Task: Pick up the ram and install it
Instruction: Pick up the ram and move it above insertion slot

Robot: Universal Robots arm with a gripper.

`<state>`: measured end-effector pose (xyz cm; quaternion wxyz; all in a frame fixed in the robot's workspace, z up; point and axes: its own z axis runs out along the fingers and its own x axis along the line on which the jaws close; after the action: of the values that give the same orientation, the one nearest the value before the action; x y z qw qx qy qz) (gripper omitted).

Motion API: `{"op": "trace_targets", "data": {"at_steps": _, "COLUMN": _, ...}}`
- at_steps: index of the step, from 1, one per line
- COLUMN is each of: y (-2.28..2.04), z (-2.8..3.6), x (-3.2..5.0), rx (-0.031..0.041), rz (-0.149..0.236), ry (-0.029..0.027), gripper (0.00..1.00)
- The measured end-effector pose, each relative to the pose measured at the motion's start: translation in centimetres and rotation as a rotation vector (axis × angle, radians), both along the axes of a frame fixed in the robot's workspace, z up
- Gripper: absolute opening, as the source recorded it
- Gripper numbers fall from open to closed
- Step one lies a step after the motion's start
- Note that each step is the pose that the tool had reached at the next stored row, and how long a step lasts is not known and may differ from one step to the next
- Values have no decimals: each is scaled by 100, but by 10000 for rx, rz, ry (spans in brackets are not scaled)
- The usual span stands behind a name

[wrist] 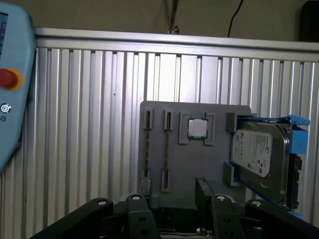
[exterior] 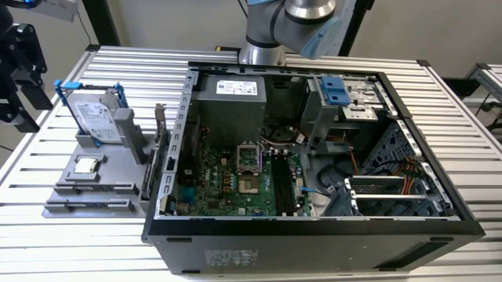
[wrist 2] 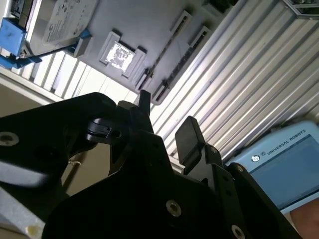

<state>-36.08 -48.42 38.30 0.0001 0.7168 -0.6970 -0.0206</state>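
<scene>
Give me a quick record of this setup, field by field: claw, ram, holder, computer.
claw: open, holding nothing
computer case: open, motherboard exposed
gray holder: on the table, beside the case on the exterior view's left
ram: on edge in the holder's slot, untouched
hard drive: upright in holder, blue frame
processor chip: flat in holder

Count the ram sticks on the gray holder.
2. Both stand on edge, side by side, in the gray holder: one ram stick at its outer edge, the other ram stick nearer the processor.
</scene>
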Motion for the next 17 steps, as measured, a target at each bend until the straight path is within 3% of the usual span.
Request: {"op": "trace_targets", "data": {"at_steps": 17, "y": 0, "z": -232, "x": 38, "rx": -8, "rz": -1, "ry": 0, "gripper": 100}}
